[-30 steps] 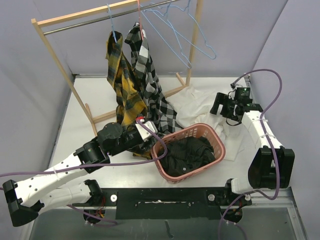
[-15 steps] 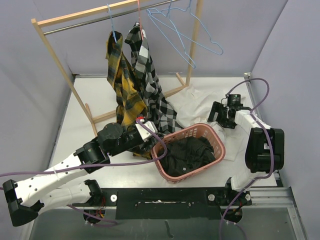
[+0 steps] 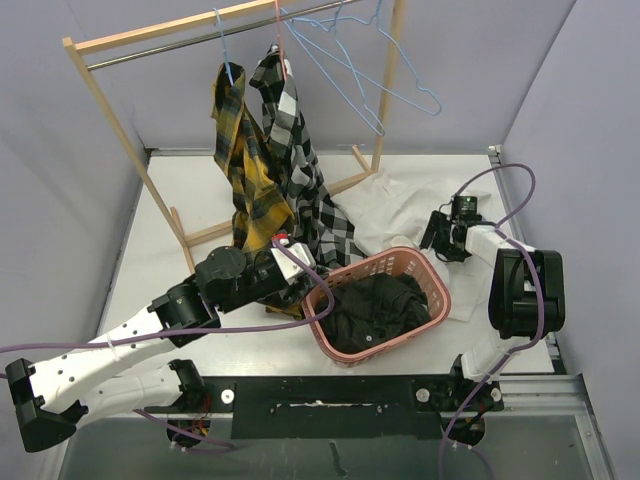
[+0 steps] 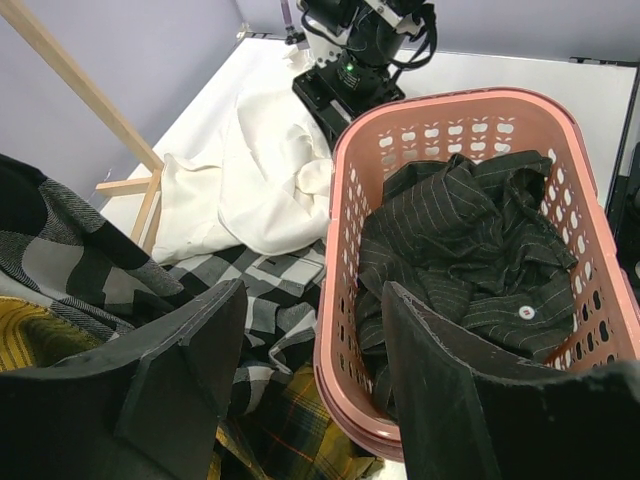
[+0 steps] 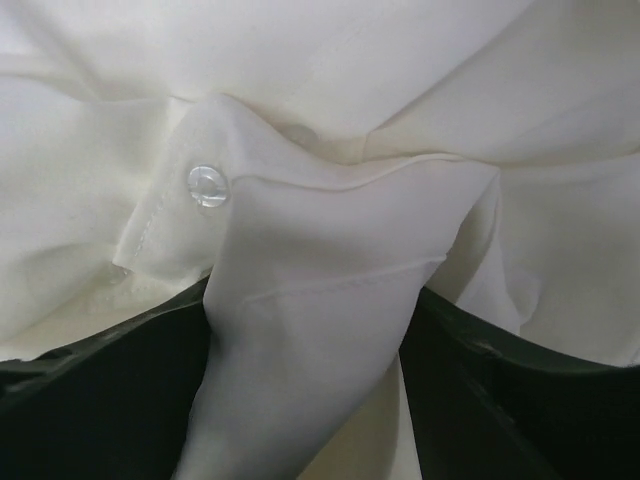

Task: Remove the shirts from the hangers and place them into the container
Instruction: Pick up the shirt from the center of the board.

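Shirt in question: the plain white collared cotton shirt (image 3: 395, 210), off its hanger and not yet in the basket.
Where it lies: crumpled on the white table (image 3: 190, 190), behind and to the right of the pink slotted plastic laundry basket (image 4: 470, 97), with one edge touching the basket's wall.
How it will handle: probably light, limp and a little slippery. It would hang long when lifted and is likely to trail over the rim.
Where to hold: a doubled ridge near the placket looks best, by the clear round button (image 5: 205, 185), rather than a single thin layer.
Right claw: the right gripper (image 3: 435, 235) is down on this shirt with its fingers on either side of a raised fold, and the cloth touches both. I cannot tell whether the fold is pinched tight.
Basket contents: the black faintly striped shirt (image 4: 460, 240) is heaped inside and fills most of the floor.
Left claw: the left gripper (image 4: 315, 300) is spread apart and grips nothing. It hovers at the basket's far-left corner, above checked cloth.
On the rack: the yellow-and-black plaid shirt (image 3: 245, 170) and the black-and-white check shirt (image 3: 300, 170) hang from the wooden rack with its metal rail (image 3: 110, 110), their tails on the table.
Bare hangers: two light blue wire hangers (image 3: 370, 70) hang on the rail's right end.
Risk: a sleeve may catch on the rim or stay outside the basket.
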Available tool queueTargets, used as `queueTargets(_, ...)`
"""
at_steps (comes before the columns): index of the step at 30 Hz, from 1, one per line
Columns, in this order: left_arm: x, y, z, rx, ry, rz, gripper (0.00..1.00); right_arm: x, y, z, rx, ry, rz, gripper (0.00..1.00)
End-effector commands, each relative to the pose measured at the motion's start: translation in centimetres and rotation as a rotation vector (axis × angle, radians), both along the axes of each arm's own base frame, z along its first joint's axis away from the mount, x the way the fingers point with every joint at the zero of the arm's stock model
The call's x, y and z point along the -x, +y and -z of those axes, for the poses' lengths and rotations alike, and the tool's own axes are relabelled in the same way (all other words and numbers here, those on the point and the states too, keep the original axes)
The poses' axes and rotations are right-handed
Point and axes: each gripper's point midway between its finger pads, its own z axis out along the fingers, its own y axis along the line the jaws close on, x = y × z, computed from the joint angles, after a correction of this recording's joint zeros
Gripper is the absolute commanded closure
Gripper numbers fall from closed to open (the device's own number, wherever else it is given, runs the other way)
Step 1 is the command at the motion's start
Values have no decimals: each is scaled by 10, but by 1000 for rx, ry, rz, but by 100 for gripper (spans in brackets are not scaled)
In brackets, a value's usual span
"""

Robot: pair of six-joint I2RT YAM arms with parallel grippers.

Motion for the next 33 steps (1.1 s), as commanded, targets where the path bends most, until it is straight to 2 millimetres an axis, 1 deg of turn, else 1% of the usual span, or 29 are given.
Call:
queueTargets(1, 4, -4, -26, 88, -33, 19, 46, -19, -6, -15, -2, -106, 16, 46)
queueTargets(2, 4, -4, -27, 90, -33, 20, 46, -20, -4, -16, -23, -114, 9, 57)
queueTargets(3, 4, -4, -27, 90, -33, 18, 46, -22, -3, -18, -45, -121, 3, 71)
queueTargets(4, 4, -4, -27, 90, -33, 18, 46, -24, -2, -22, -61, -129, -1, 81)
queueTargets(6, 4, -4, -27, 91, -34, 17, 46, -27, -1, -33, -67, -151, -3, 91)
queueTargets(9, 5, -5, -27, 91, -32, 21, 46, -28, -4, -69, -50, -229, 6, 98)
queueTargets(11, 6, -6, -27, 93, -30, 25, 46, -29, -6, -109, -28, -317, 6, 99)
queueTargets(13, 6, -6, -28, 94, -29, 27, 46, -27, -7, -155, 1, -405, -2, 100)
queueTargets(15, 7, -6, -28, 96, -28, 29, 46, -19, -7, -201, 44, -471, -4, 100)
queueTargets(17, 7, -6, -28, 96, -27, 30, 47, -11, -3, -251, 91, -552, -21, 100)
queueTargets(20, 7, -5, -29, 98, -29, 28, 47, 6, 2, -317, 160, -654, -33, 100)
queueTargets(22, 7, -5, -29, 97, -29, 29, 47, 17, 8, -358, 188, -714, -54, 100)
queueTargets(26, 7, -6, -27, 93, -27, 28, 47, 36, 21, -430, 229, -802, -113, 100)
queueTargets(27, 6, -6, -27, 90, -27, 27, 47, 42, 26, -451, 236, -838, -129, 100)
queueTargets(28, 5, -6, -26, 89, -27, 24, 47, 51, 29, -478, 242, -894, -140, 100)
queueTargets(30, 5, -7, -25, 86, -27, 23, 47, 64, 34, -514, 241, -968, -163, 100)
queueTargets(33, 4, -8, -23, 81, -24, 21, 47, 82, 38, -559, 228, -1068, -191, 100)
